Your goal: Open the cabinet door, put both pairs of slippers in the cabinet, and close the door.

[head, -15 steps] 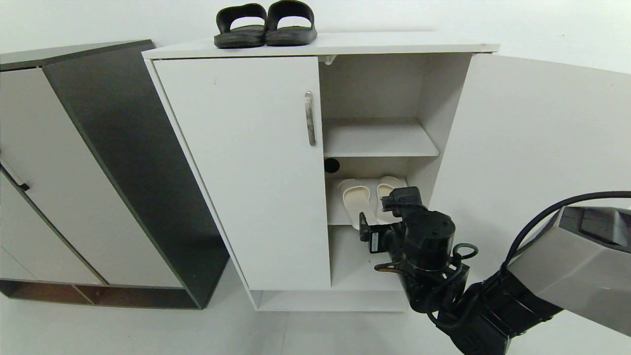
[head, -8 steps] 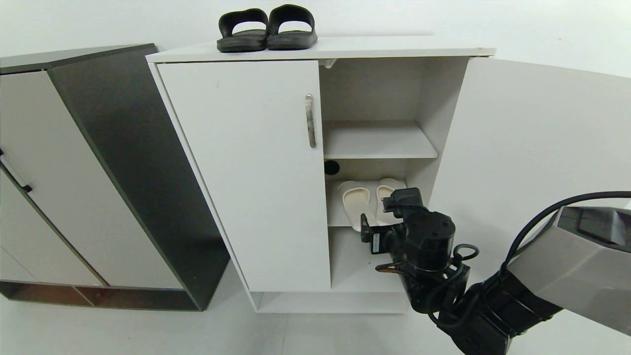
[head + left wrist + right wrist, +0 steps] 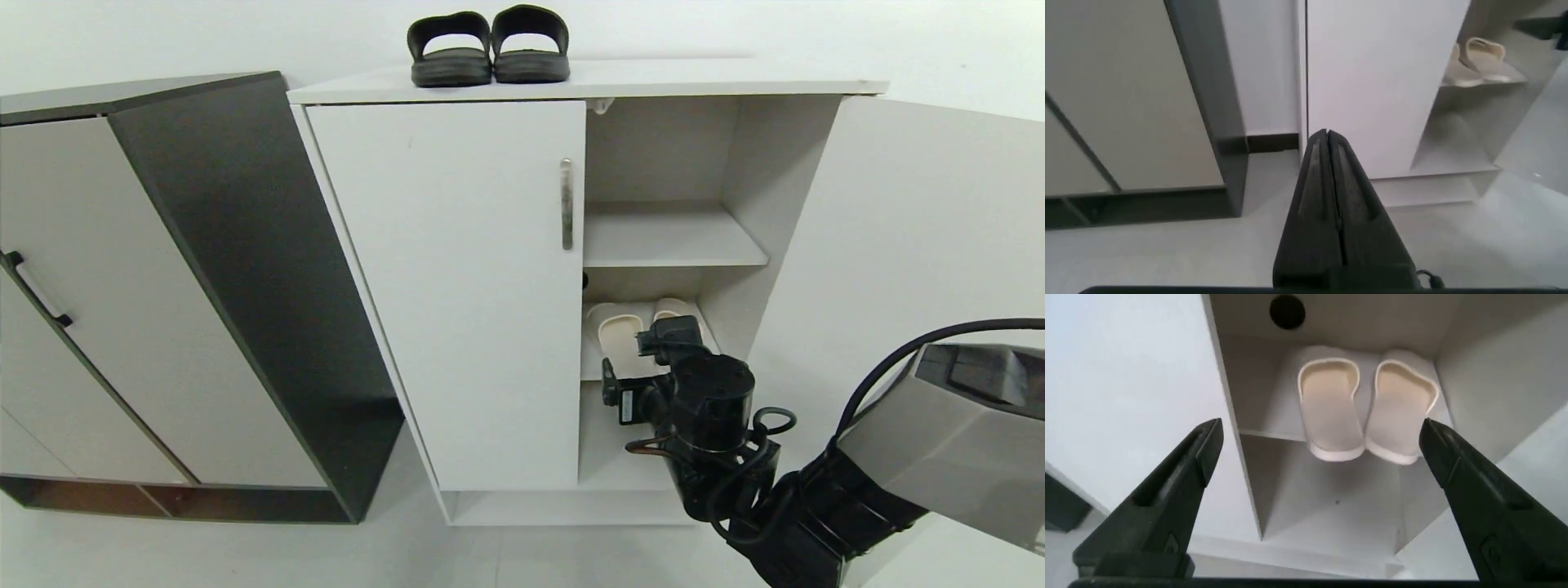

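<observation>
Cabinet (image 3: 718,80) with the right door (image 3: 922,261) swung wide and the left door (image 3: 457,286) shut. The white slippers (image 3: 1365,408) lie side by side on the middle shelf (image 3: 1261,400), their near ends just over its front edge. The black slippers (image 3: 488,49) sit on the cabinet top above the shut door, touching each other, strap arches toward the robot. The right gripper (image 3: 1321,433) hangs before the open compartment, level with the white pair and apart from it, fingers spread wide and holding nothing. The left gripper (image 3: 1327,140) is low, facing the shut door and the dark cabinet (image 3: 245,286) beside it, fingers pressed together, holding nothing.

Handling, as judged: the black pair looks like moulded foam or rubber, so it is probably light, springy and fairly grippy, and not fragile. A sole pinched at one end would likely droop. The stiffest hold appears to be the strap arches. One finger outside each slipper, squeezing the two touching straps together, should lift both at once. A hold on a single strap risks leaving the other slipper behind, or nudging it off the top.
</observation>
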